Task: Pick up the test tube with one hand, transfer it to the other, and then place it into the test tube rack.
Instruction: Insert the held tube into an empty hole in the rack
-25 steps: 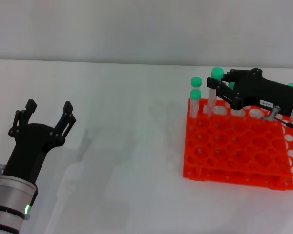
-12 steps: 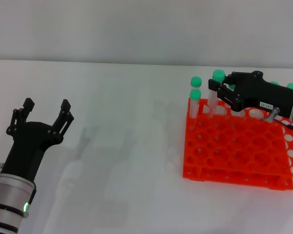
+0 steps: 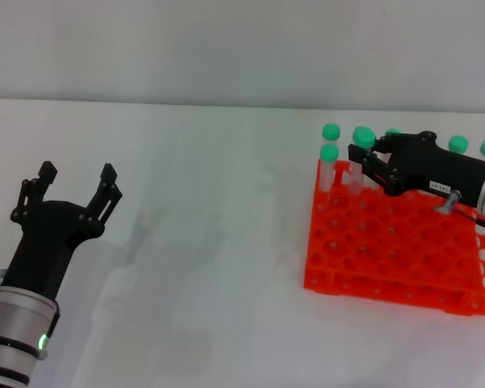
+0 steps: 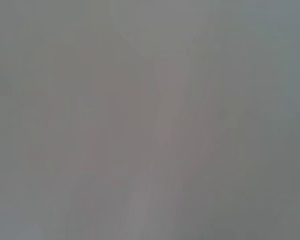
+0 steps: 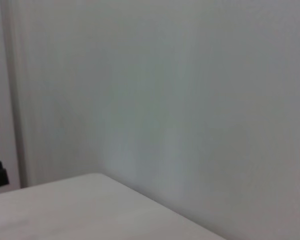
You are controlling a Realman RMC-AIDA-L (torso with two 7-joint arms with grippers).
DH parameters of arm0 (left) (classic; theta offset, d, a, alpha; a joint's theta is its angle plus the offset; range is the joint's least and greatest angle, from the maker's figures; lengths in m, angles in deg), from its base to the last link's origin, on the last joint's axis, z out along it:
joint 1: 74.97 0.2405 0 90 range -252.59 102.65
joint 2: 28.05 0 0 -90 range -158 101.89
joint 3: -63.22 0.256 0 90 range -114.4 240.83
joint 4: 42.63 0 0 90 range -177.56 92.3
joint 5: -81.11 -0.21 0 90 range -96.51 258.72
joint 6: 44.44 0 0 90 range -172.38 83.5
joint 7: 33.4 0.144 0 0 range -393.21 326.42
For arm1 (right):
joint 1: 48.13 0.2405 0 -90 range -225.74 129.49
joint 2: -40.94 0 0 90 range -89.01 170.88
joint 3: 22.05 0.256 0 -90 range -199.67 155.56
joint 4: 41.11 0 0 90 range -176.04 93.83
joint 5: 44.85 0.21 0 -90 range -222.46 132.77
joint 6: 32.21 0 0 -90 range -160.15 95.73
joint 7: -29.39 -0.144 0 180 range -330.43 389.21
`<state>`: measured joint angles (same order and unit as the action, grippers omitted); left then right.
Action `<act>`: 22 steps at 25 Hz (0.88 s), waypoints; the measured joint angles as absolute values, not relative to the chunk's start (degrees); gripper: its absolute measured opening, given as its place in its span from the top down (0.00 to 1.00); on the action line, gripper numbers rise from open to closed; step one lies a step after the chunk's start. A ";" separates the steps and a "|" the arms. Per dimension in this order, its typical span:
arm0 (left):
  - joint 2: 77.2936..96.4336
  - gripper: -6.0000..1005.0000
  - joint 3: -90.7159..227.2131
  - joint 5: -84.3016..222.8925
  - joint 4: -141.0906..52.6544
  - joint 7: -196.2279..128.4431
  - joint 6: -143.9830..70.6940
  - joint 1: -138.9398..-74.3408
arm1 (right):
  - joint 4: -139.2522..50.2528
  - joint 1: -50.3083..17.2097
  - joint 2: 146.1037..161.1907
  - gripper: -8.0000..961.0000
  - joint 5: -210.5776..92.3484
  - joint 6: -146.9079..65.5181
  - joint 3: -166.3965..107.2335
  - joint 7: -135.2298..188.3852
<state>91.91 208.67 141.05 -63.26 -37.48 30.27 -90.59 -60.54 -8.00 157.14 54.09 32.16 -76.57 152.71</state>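
In the head view my right gripper (image 3: 364,159) reaches in from the right over the back left part of the orange-red test tube rack (image 3: 388,246). It is shut on the test tube (image 3: 361,139), which stands upright with its green cap above the fingers and its lower end down in a hole in the second row from the back. My left gripper (image 3: 74,179) is open and empty, low at the left, far from the rack. Both wrist views show only pale blank surfaces.
Two other green-capped tubes (image 3: 330,153) stand at the rack's back left corner, and more green caps (image 3: 458,144) show behind my right gripper. The white table (image 3: 202,242) stretches between the two arms. A wall rises behind the table.
My right gripper has moved slightly right and down, sinking the tube deeper into the rack. My left gripper has hardly moved, still open.
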 joint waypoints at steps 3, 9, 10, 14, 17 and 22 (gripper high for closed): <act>91.91 0.11 208.67 141.05 -63.27 -37.68 30.27 -90.60 | -60.08 -7.93 157.13 0.78 54.12 30.81 -76.77 152.63; 91.91 0.11 208.67 141.05 -63.28 -37.70 30.33 -90.80 | -59.22 -7.94 156.97 0.78 53.99 30.84 -77.15 152.62; 91.91 0.11 208.67 141.05 -63.28 -37.70 30.38 -90.85 | -59.22 -8.04 156.86 0.78 53.86 31.06 -77.65 152.67; 91.92 0.11 208.67 141.05 -63.28 -37.70 30.43 -91.27 | -59.50 -8.24 156.67 0.78 53.87 31.27 -79.98 152.67; 91.92 0.11 208.67 141.05 -63.28 -37.70 30.43 -91.42 | -59.56 -8.35 156.70 0.78 53.85 31.30 -80.14 152.70; 91.92 0.11 208.68 141.05 -63.21 -37.70 30.40 -91.51 | -59.63 -8.42 156.67 0.71 53.78 31.40 -80.23 152.04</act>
